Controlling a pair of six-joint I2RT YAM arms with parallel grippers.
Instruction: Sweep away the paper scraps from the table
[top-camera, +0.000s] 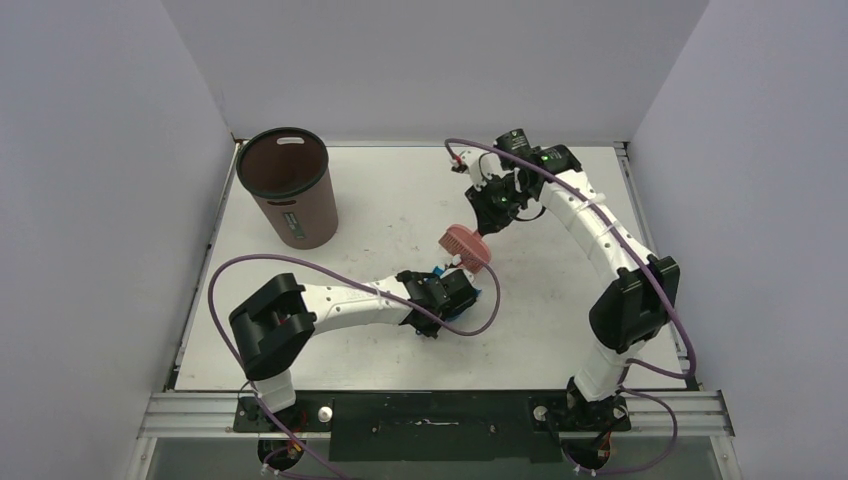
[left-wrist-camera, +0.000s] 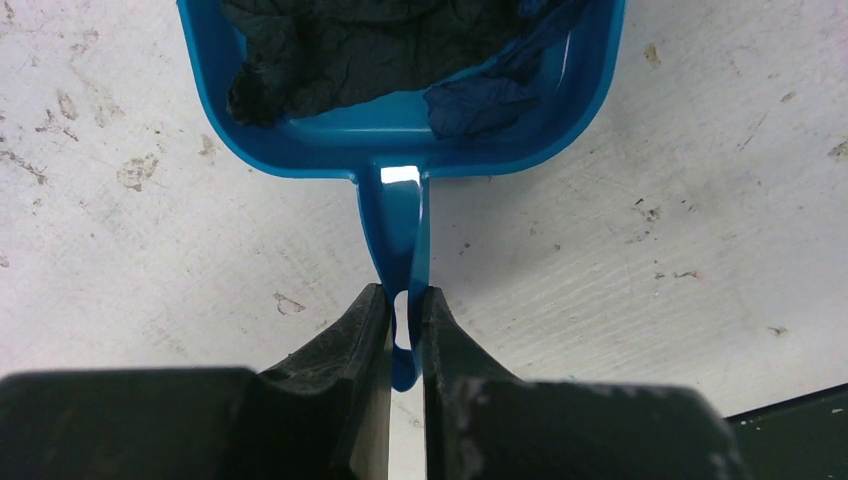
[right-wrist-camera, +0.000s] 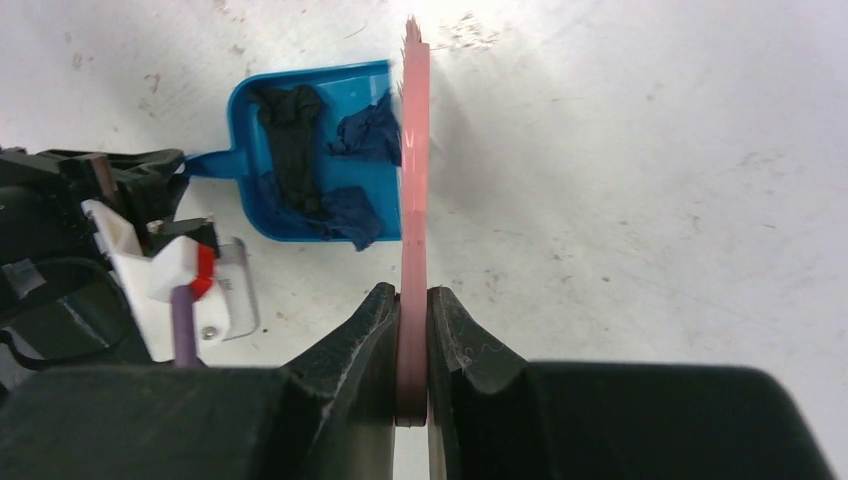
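looks near the end of the sweeping. seeing the paper scraps (left-wrist-camera: 330, 50) heaped inside the dustpan (left-wrist-camera: 330, 140), with none spotted loose on the table (right-wrist-camera: 650, 200) in these views. clamping the pan's handle with the left gripper (left-wrist-camera: 405, 300), pan seemingly resting on the surface. pinching the pink brush (right-wrist-camera: 415, 150) tight in the right gripper (right-wrist-camera: 412, 300), edge-on just beside the pan's open mouth. next, probably: lifting the brush clear, then raising the pan level and carrying it to the brown bin (top-camera: 290, 185) at the far left corner. calls for a steady, untilted lift, or risks spilling the lot.
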